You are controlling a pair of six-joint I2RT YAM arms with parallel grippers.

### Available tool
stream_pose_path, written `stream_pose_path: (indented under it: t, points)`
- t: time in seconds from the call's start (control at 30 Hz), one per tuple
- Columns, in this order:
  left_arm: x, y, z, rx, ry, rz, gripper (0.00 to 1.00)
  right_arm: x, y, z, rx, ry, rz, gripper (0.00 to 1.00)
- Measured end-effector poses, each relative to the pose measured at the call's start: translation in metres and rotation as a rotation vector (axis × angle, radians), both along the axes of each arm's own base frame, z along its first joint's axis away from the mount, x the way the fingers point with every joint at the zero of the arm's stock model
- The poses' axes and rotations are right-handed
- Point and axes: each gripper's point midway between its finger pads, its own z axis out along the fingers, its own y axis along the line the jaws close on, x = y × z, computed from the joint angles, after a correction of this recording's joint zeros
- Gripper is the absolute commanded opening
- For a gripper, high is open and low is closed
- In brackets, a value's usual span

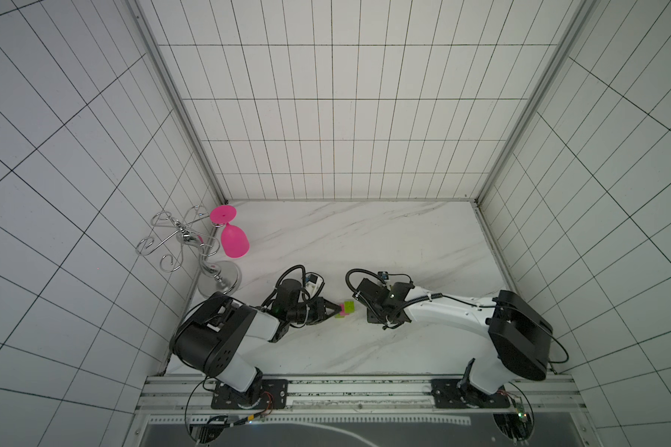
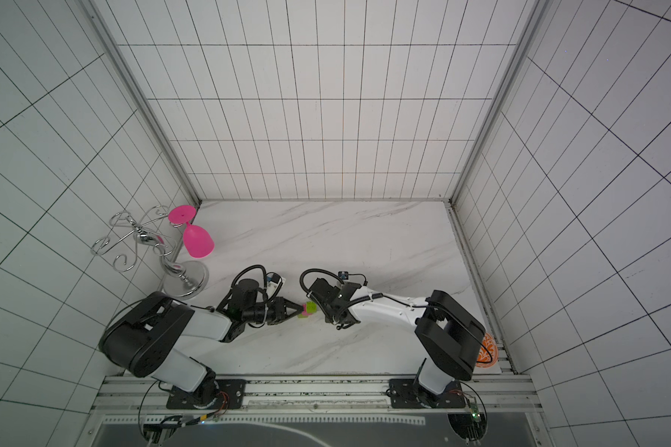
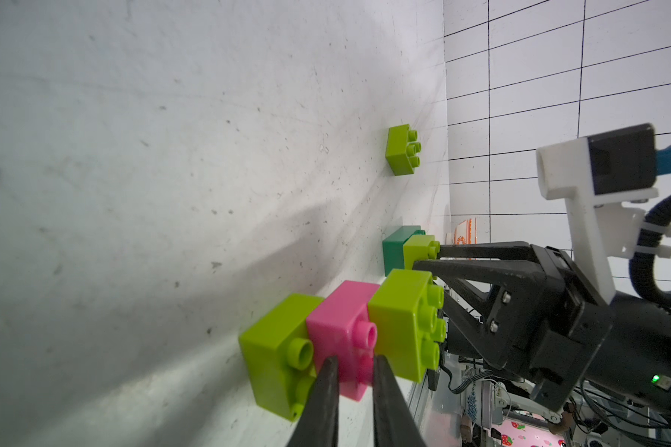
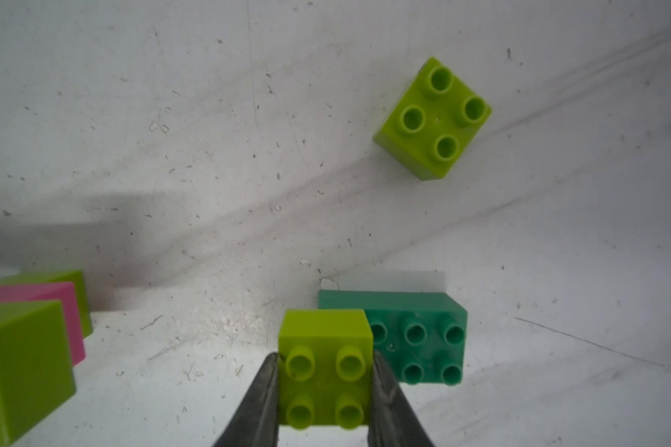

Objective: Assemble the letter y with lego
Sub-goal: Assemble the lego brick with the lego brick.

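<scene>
White marble-look table [image 1: 365, 240], 3 white tiled walls [image 1: 326, 116] with dark grid lines, metal rail [image 1: 326, 391] along the front. 2 arms. 1 chrome rack [image 1: 183, 240] in the back-left corner, 1 pink goblet [image 1: 234, 240] hung bowl-down on it. Lego is 6 bricks, mid-table between the grippers: 4 lime, 1 pink, 1 dark green. 3 are joined as a stepped row [image 1: 344, 310], lime-pink-lime. Left gripper [image 3: 354, 359] has its jaws a narrow gap apart, pinching the pink brick [image 3: 338, 321]. Right gripper [image 4: 325, 356] has its jaws clamped on the sides of the held lime [image 4: 324, 383], which overlaps 1 end of the dark green brick [image 4: 423, 340]; can't tell if it is pressed on. Loose lime [image 4: 434, 116] sits alone, well apart from the rest. In both top views only the row shows; the other 3 bricks and the right fingers are hidden under the right wrist. Orange-patterned item [image 2: 487, 354] at the front-right is half hidden by the right arm, unclear what it is.
</scene>
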Motion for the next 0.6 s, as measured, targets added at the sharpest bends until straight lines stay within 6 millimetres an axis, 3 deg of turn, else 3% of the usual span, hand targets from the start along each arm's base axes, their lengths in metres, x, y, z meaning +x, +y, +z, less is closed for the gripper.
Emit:
stream_pose_path:
  t: [0.6]
  points:
    - [0.000,0.000,0.000,-0.001,-0.001,0.000,0.17,0.002,-0.005,0.010,-0.054,0.000,0.012,0.21]
